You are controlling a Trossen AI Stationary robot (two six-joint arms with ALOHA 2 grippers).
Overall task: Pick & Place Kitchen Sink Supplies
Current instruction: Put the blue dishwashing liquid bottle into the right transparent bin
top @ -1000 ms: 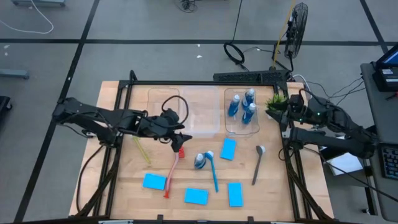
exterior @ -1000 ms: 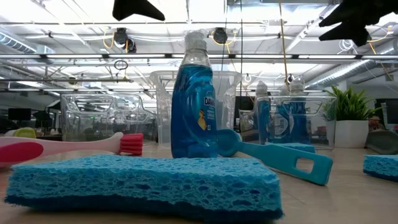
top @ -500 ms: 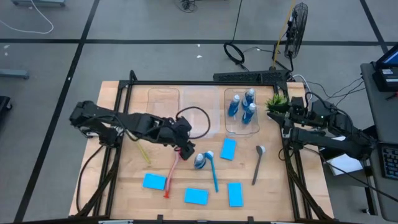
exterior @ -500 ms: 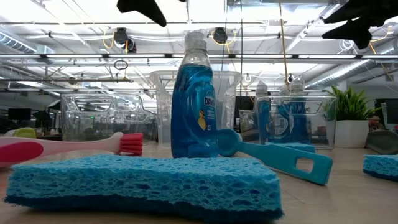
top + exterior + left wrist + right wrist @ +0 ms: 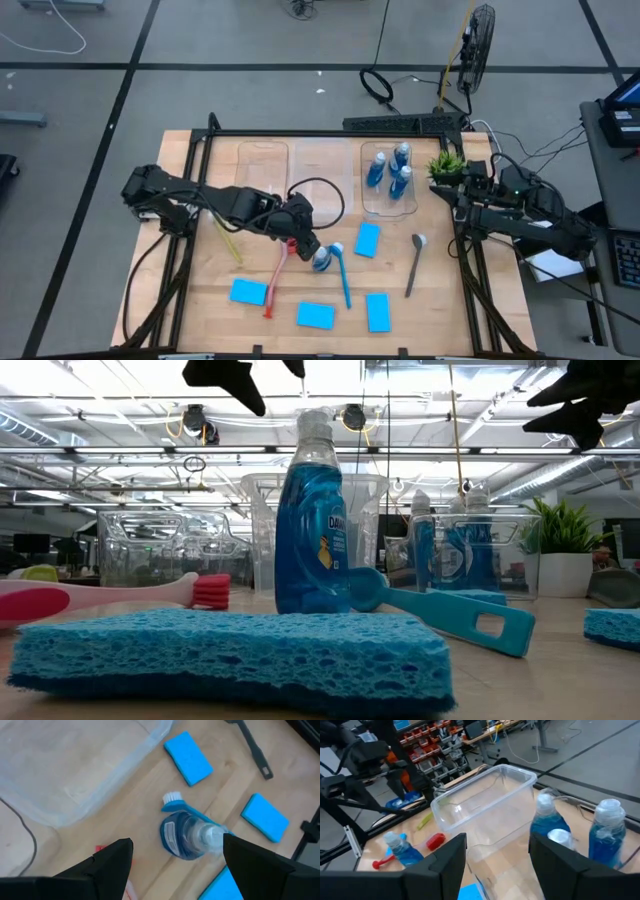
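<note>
**A:** Since three bottles [image 5: 390, 168] already stand in the right-hand bin [image 5: 412, 208], which step are you on?

**B:** The fourth. I have the left gripper [image 5: 176, 851] hanging high and just short of the last loose bottle [image 5: 322, 259], which stands upright near the middle of the table [image 5: 440, 300]. My wrist camera looks down at a slant onto its cap [image 5: 209, 835] and side, with one finger showing on each side, spread wide and holding nothing.

**A:** Anything crowding it?

**B:** The blue brush [image 5: 342, 276] has its head against the bottle's base, and the red brush [image 5: 275, 282] lies just beside it on the other side. Several sponges sit nearby; they should not matter.

**A:** And your right arm?

**B:** It waits at the right edge of the table beside the potted plant [image 5: 445, 164]. The right gripper [image 5: 496, 851] is released too, with nothing in it, facing the bins.

**A:** So what does the next move need?

**B:** I judge it needs a move over the bottle and a straight descent, keeping the fingers either side of the bottle's body, then a firm squeeze below the neck. The risk, as I see it, is nudging the bottle over or dragging the blue brush along. After that I'd lift it clear and carry it to the bin with the others. The sponges and brushes all remain on the table, so I reckon the job is well short of half done.
</note>
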